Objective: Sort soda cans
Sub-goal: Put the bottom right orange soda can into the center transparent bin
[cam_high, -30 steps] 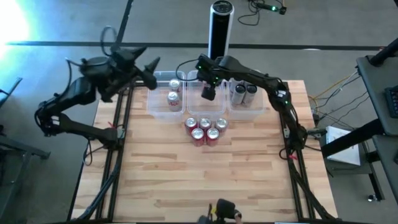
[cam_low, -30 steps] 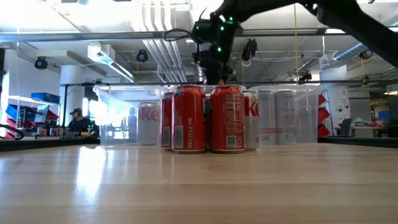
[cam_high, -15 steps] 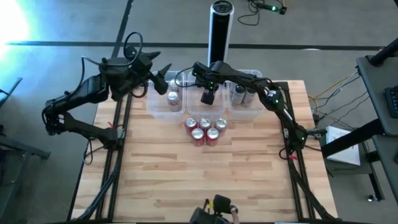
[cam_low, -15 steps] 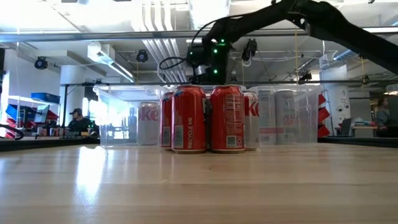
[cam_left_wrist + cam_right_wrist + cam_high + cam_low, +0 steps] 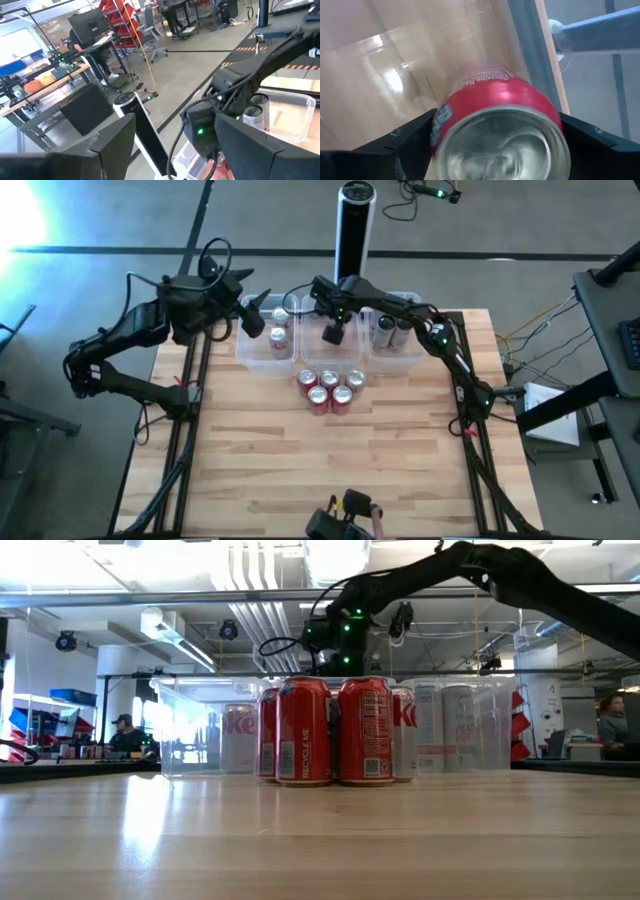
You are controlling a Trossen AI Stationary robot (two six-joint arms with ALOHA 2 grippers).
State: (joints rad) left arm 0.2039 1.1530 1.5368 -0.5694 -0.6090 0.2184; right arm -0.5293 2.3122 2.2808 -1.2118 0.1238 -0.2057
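Observation:
My right gripper (image 5: pixel 335 332) is over the middle clear tub (image 5: pixel 318 355), shut on a red soda can (image 5: pixel 500 127) with a silver top. In the low view the cans in front hide this can. Four red cans (image 5: pixel 330 388) and one silver can stand on their bases in a cluster on the table, just in front of the tubs. Two cans (image 5: pixel 279 327) stand in the left tub and two darker ones (image 5: pixel 394 325) in the right tub. My left gripper (image 5: pixel 258 315) is open in the air by the left tub's far left corner. My right gripper pinches the red can's side wall (image 5: pixel 445 117) near its silver top, one finger (image 5: pixel 405 145) on each side. The fingers come from above, pointing down. The can sits upright over the middle tub's floor; I cannot tell whether its base touches.
A tall black cylinder post (image 5: pixel 352 225) stands just beyond the table's far edge behind the tubs. The near half of the wooden table (image 5: pixel 330 470) shows bare planks. In the low view, people sit far off in the room behind.
My left gripper has swung from beyond the table's far left corner toward the left tub, rightward and nearer. My right gripper, holding the red can, has come down a little toward the middle tub.

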